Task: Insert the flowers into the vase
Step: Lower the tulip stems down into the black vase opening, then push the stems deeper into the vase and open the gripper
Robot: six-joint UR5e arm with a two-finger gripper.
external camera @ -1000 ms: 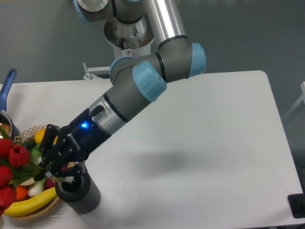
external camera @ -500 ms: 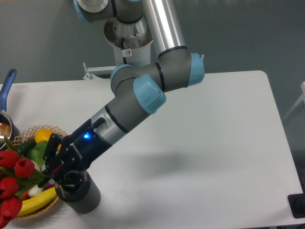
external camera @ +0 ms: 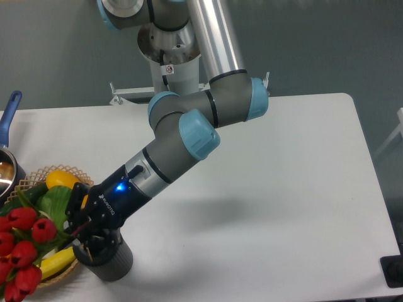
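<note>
**Op:** Since the earlier frames I see the black two-finger tool [external camera: 85, 229] lower and tipped further toward the mouth of the short dark grey matt cylinder vase [external camera: 106, 259]. The bunch of red tulip buds on green stems [external camera: 24, 251] has swung down with it; the heads sat higher at the left edge before and now hang low, over the near rim of the woven wicker basket [external camera: 63, 270].

**Obs:** Tool state?

**Op:** Fingers pressed together on the stems, near the cut ends, as far as I can make out. The pinch point itself is dark and crowded. Stem tips look to be at or just inside the vase opening; I cannot tell how deep.

**Obs:** Why so slanted?

**Op:** My reading: the arm reaches in from upper right, so the wrist lies at a slant and the bunch trails out to the left. Gripping low on the stems leaves the ends free to lead into the opening. The cost is the heavy heads levering sideways.

**Obs:** Surroundings?

**Op:** Vase stands on the white desk [external camera: 283, 189], touching or just beside the basket. Basket holds a banana [external camera: 53, 261], a yellow fruit [external camera: 61, 179] and green leafy produce. Blue-handled pot [external camera: 6, 165] at far left.

**Obs:** Risk?

**Op:** If released now, I judge the bunch would tip out leftward. Stems want bringing upright first.
</note>
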